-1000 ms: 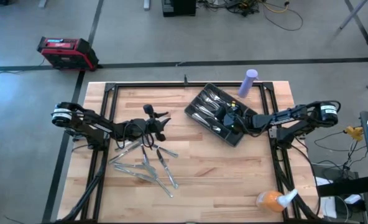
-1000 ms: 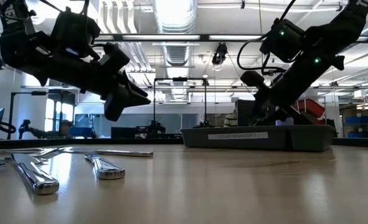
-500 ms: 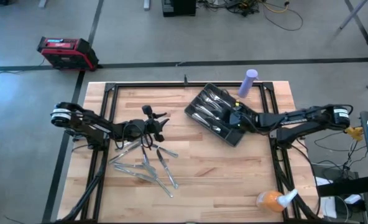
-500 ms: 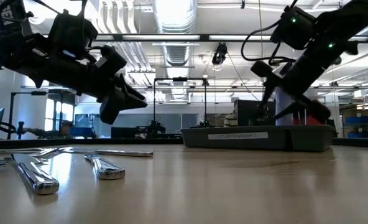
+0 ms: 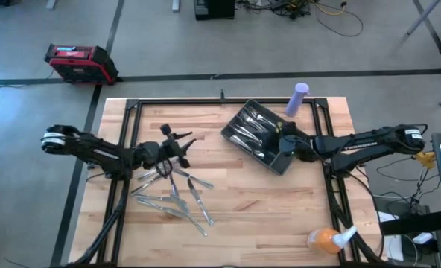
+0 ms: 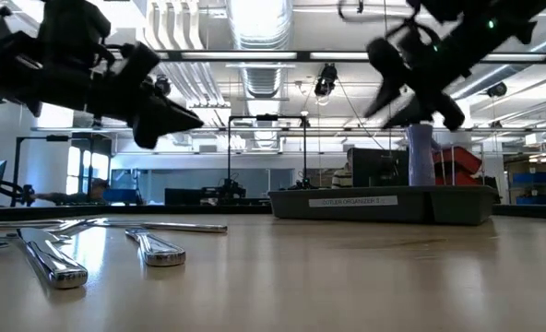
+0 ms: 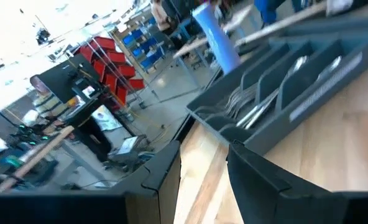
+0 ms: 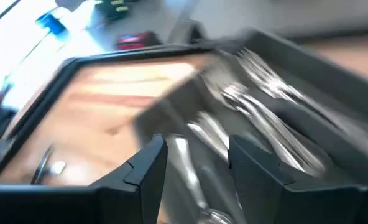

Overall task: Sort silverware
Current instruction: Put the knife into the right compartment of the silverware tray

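Your tray (image 6: 384, 203) carries a white label on its near wall reading roughly "STEUR ORGANIZER"; the letters are too small to be sure. The tray (image 5: 259, 136) lies askew toward the table's (image 5: 280, 216) far right, already holding forks and other silverware (image 5: 250, 126) in its slots, just beside a purple bottle (image 5: 298, 98). More silverware (image 5: 172, 195) lies scattered loose at the table's left. Your right gripper (image 5: 281, 141) hangs above the tray's near end, fingers spread with nothing between them. Your left gripper (image 5: 177, 143) hovers above the far edge of the loose pile, fingers parted and empty. You have bare wood between pile and tray, and across the near right.
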`<state>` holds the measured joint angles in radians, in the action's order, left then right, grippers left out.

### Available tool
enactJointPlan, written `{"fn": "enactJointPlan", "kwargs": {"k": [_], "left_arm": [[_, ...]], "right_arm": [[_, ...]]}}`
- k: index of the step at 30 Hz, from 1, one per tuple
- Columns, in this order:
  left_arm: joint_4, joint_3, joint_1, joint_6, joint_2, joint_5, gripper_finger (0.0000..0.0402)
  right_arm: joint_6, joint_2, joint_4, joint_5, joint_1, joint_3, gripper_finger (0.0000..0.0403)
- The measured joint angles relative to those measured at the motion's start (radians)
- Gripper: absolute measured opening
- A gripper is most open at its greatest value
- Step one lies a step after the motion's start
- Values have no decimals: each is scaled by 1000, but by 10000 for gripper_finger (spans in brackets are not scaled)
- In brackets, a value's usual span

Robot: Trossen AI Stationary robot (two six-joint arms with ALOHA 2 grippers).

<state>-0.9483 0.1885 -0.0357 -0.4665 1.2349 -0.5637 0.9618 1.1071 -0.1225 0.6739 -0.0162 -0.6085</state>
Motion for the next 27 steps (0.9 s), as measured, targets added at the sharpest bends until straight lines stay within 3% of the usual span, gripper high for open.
{"fn": "enactJointPlan", "kwargs": {"k": [3, 7, 10, 14, 16, 19, 23, 27], "left_arm": [[114, -1, 0, 74, -78, 64, 118], [569, 111, 4, 140, -158, 115, 118], [892, 234, 10, 228, -186, 189, 118], [1135, 355, 11, 328, -186, 404, 118], [1198, 384, 13, 357, -173, 484, 118], [1264, 387, 27, 401, -169, 497, 118], [1246, 353, 37, 475, -181, 477, 118], [1197, 294, 39, 546, -194, 424, 118]], "right_arm": [[-217, 44, 123, 0, 54, -31, 148], [-397, 133, 318, -43, 90, -45, 142], [-507, 229, 455, -192, 97, -44, 137], [-564, 392, 628, -377, 103, -56, 130], [-611, 483, 666, -423, 115, -92, 126], [-723, 624, 684, -433, 147, -180, 118], [-840, 814, 691, -346, 191, -307, 105], [-951, 968, 814, -279, 230, -401, 97]]}}
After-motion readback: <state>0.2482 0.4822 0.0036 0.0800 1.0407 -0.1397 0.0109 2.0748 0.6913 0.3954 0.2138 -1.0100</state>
